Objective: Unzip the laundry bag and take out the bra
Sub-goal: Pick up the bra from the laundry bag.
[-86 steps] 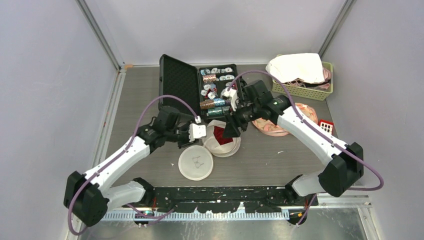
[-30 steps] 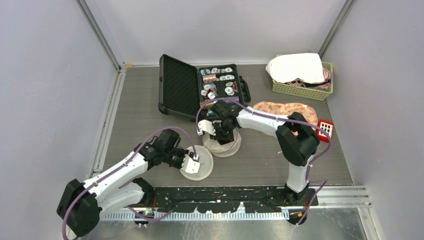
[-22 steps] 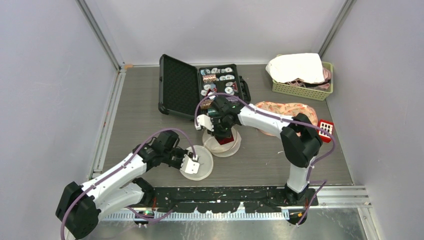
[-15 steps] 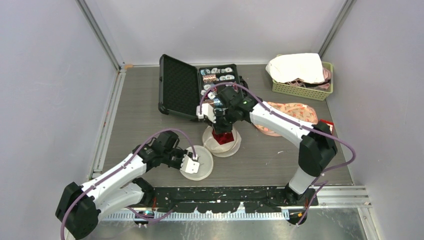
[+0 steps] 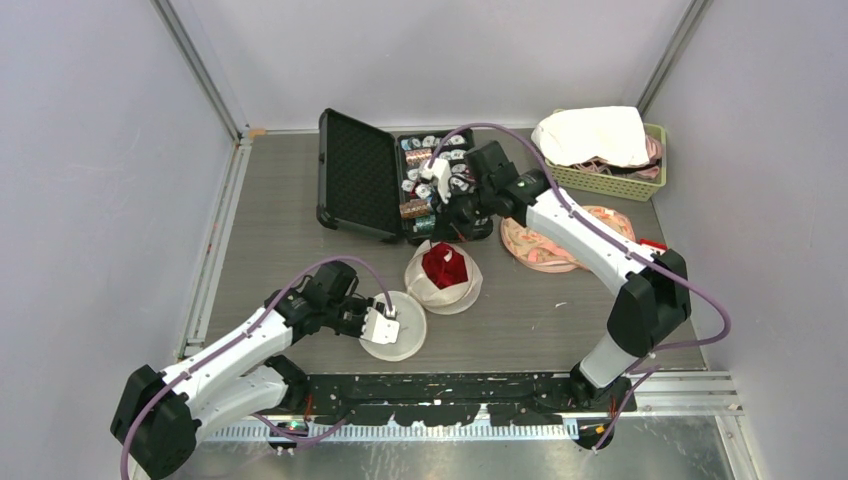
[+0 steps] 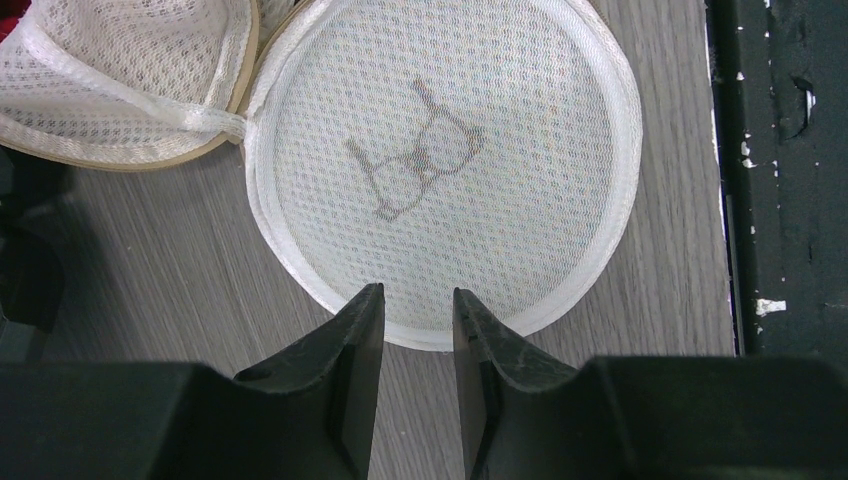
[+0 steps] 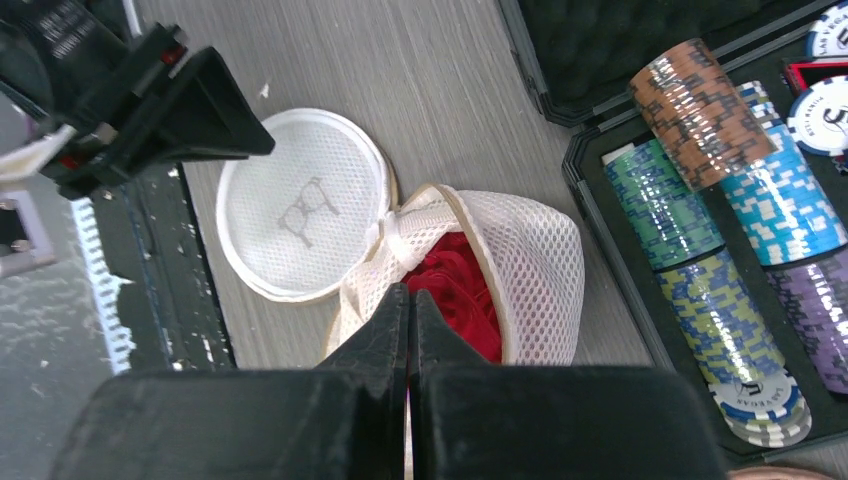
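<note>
**Top external view: laundry bag [image 5: 462, 292] open on the desk [image 5: 560, 320], red bra [image 5: 443, 265] inside it**

We see a round white mesh laundry bag lying open near the middle of the grey desk. Its flat circular lid [image 5: 403, 343] is folded out toward the near edge. It touches the bag's cup and is joined to it by a strip of white binding. The bra is a crumpled red bundle sitting inside the cup, its top showing above the rim.

In the left wrist view, the left fingers [image 6: 360, 345] point at the near rim of the lid. They stand a little apart, and the rim shows in the gap between them (we cannot tell whether they press on the mesh). A faint grey line drawing is printed on the lid.

In the right wrist view, the right fingers [image 7: 385, 345] are pressed flat together with nothing between them. They are raised above the open bag and apart from it. From above, that arm reaches over an open black case [image 5: 355, 170] behind the bag. Its tray holds stacks of poker chips [image 7: 700, 225].

In the far right corner stands a green basket [image 5: 600, 182] with a white cloth [image 5: 590, 135] on top. A pink patterned fabric [image 5: 545, 255] lies on the desk in front of it.
</note>
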Tool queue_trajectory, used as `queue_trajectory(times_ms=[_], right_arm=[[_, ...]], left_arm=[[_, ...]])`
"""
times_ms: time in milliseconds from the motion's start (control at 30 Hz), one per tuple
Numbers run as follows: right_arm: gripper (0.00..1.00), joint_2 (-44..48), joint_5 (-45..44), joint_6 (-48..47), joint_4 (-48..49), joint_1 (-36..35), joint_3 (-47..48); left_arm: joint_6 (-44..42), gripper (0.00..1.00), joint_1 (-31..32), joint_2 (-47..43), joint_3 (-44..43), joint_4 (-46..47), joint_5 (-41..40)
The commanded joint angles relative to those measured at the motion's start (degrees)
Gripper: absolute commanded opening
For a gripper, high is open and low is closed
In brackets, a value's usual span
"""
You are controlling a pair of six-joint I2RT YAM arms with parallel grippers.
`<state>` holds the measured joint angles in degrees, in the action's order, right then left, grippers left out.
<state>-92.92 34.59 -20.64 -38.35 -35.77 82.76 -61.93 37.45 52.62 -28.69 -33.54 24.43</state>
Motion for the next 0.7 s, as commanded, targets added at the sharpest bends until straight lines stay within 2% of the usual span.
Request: queue_trajectory(times_ms=[0, 167, 300, 400, 500, 667], right_arm=[[0.01, 5.7, 5.5, 8.7, 5.5, 0.8, 2.6], [0.01, 7.3, 8.0, 14.3, 7.5, 1.5, 5.1], [0.01, 9.0, 9.6, 22.1, 12.9, 3.1, 5.6], [0.01, 9.8, 9.6, 23.8, 13.8, 3.3, 4.3], [0.01, 10.5, 9.8, 23.9, 13.2, 3.3, 1.3], [0.01, 11.7, 10.1, 24.6, 13.7, 3.0, -0.4]], left_arm=[[0.8, 0.33, 0.2, -0.2, -0.1, -1.2, 0.3], [1.5, 0.33, 0.2, -0.3, 0.4, -1.7, -0.1], [2.1, 0.33, 0.2, -1.4, 0.1, -2.5, 0.0], [3.6, 0.33, 0.2, -2.8, -1.3, -3.5, 0.8], [9.1, 0.33, 0.2, -5.1, -3.7, -1.0, 2.3], [23.8, 0.34, 0.2, -5.3, -11.1, 4.9, 2.9]])
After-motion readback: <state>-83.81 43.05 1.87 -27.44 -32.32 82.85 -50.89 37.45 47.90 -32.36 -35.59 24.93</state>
